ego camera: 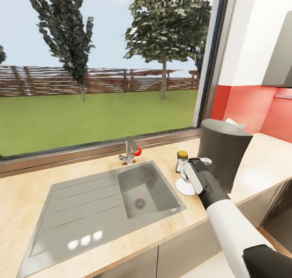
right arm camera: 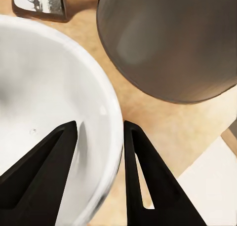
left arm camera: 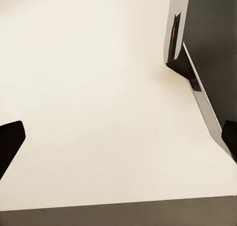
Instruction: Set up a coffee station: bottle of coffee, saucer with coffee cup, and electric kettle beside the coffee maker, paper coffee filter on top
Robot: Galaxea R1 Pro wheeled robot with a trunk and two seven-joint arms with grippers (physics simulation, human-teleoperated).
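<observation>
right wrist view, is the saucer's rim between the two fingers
Yes, the white saucer has its rim passing through the gap between the two black fingers, beside the dark coffee maker.

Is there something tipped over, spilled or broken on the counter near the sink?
Nothing stands out. The coffee maker stands upright on the countertop, the bottle of coffee is upright beside it, and the saucer lies flat, its rim between the right gripper fingers. No spill shows.

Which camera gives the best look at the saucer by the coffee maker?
The right wrist view: the saucer shows large, its rim between the right gripper fingers. In the head view the saucer is small and partly hidden behind the arm.
</observation>
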